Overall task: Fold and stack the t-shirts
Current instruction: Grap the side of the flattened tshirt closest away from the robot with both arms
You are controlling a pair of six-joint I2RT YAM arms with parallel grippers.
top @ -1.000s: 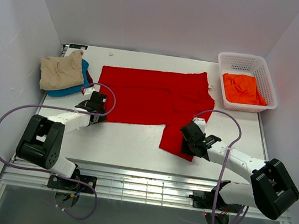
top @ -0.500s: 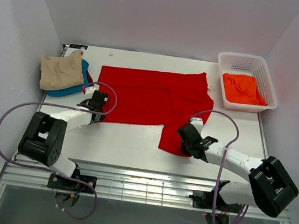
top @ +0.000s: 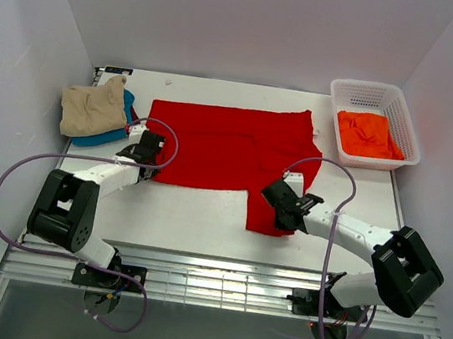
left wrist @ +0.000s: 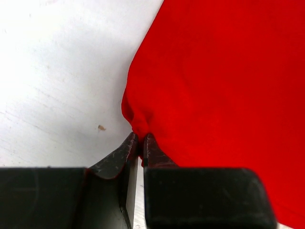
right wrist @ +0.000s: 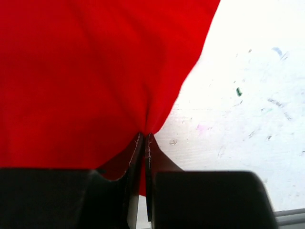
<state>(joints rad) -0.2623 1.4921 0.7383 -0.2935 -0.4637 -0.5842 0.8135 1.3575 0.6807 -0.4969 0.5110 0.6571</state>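
Left of the basket, overhead view: red shirt (top: 230, 145) spread flat on the table (top: 194, 220); the basket (top: 408, 127) holds an orange shirt (top: 368, 132).
Grippers, overhead view: left gripper (top: 149, 169) at the near shirt corner farthest from the basket; right gripper (top: 279, 213) at the near flap, closer to the basket.
Left wrist view: left gripper (left wrist: 141, 138) pressed together on a puckered corner of the red shirt (left wrist: 214, 86).
Right wrist view: right gripper (right wrist: 144, 136) pinching a gathered edge of the red shirt (right wrist: 86, 71).
Handling, judged: light, limp, not fragile; it will drape and sag. A thin pinch may slip, so take hold of corners or hems, two points at once.
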